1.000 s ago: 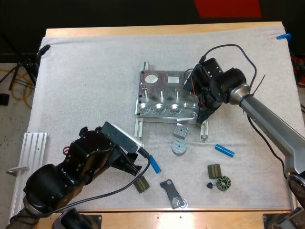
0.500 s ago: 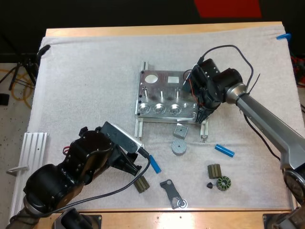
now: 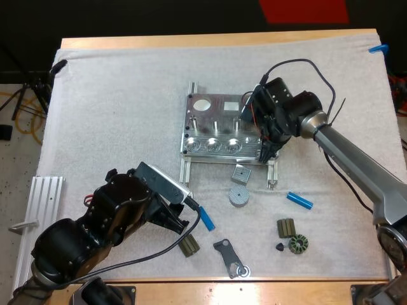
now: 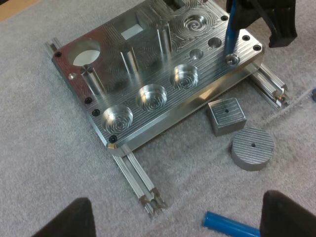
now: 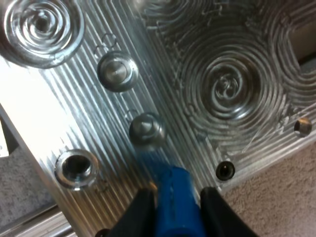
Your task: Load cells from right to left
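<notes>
Loading has begun at the right end. The right hand (image 5: 173,215) is clamped on an upright bright blue cylinder cell (image 5: 173,195), poised over the small round sockets at the right end of the ribbed, machined aluminium fixture plate (image 3: 219,127). The cell's tip seems just above or touching the plate, though I cannot tell which socket it lines up with. The next move, I judge, is to centre the cell over the rightmost socket and press straight down.

The left hand (image 4: 182,219), fingers apart, hovers near a second blue cylinder (image 4: 229,224) lying on the white mat (image 3: 127,95). A square grey metal block (image 3: 240,173) and a ribbed grey metal disc (image 3: 238,196) sit just beside the fixture, clear of the sockets. Nothing appears to block the descent.
</notes>
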You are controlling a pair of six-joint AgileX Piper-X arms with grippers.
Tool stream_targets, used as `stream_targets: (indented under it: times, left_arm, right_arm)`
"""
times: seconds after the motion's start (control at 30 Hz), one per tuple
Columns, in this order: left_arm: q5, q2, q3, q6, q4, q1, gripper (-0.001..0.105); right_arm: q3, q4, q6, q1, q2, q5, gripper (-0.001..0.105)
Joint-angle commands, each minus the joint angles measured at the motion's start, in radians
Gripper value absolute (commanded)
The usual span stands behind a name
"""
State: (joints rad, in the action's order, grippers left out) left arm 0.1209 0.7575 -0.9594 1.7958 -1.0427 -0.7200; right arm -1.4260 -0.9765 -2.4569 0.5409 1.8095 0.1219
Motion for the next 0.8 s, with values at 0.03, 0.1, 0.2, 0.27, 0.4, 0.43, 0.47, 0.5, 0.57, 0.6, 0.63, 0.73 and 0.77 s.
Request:
stream_targets:
  times: [0.03,0.1,0.2,0.27,0.4,0.43,0.47,0.5,0.57,0.6,0.63,0.73,0.77]
  left_arm:
    - [0.001,-0.006,-0.003,0.001,0.009,0.002,0.067]
    - [0.001,-0.006,-0.003,0.001,0.009,0.002,0.067]
    - [0.001,-0.006,-0.003,0.001,0.009,0.002,0.067]
    - [0.001,-0.006,-0.003,0.001,0.009,0.002,0.067]
    - [0.001,-0.006,-0.003,0.001,0.009,0.002,0.067]
    - [0.001,-0.006,-0.003,0.001,0.009,0.002,0.067]
    - [0.001,-0.006,-0.003,0.001,0.009,0.002,0.067]
    - [0.001,-0.006,-0.003,0.001,0.009,0.002,0.067]
    - [0.001,-0.006,-0.003,0.001,0.009,0.002,0.067]
    - [0.001,-0.006,-0.003,0.001,0.009,0.002,0.067]
    - [0.001,-0.006,-0.003,0.001,0.009,0.002,0.067]
    - [0.001,-0.006,-0.003,0.001,0.009,0.002,0.067]
    - [0.001,-0.006,-0.003,0.001,0.009,0.002,0.067]
  right_arm:
    - [-0.005,0.028,-0.016,-0.003,0.017,0.017,0.004]
    - [-0.005,0.029,-0.016,-0.003,0.017,0.035,0.004]
    - [-0.005,0.029,-0.016,-0.003,0.017,0.065,0.004]
    - [-0.005,0.029,-0.016,-0.003,0.017,0.07,0.004]
    - [-0.005,0.029,-0.016,-0.003,0.017,0.079,0.004]
    - [-0.005,0.029,-0.016,-0.003,0.017,0.08,0.004]
    - [-0.005,0.027,-0.014,-0.003,0.015,0.08,0.005]
    - [-0.005,0.027,0.0,-0.003,0.012,0.08,0.008]
    - [-0.005,0.023,0.009,-0.003,0.004,0.072,0.018]
    - [-0.005,0.024,0.016,-0.003,-0.002,0.06,0.027]
    - [-0.005,0.024,0.021,-0.003,-0.004,0.049,0.031]
    - [-0.005,0.027,0.053,-0.003,-0.015,0.021,0.045]
    - [-0.005,0.028,0.056,-0.003,-0.016,0.021,0.045]
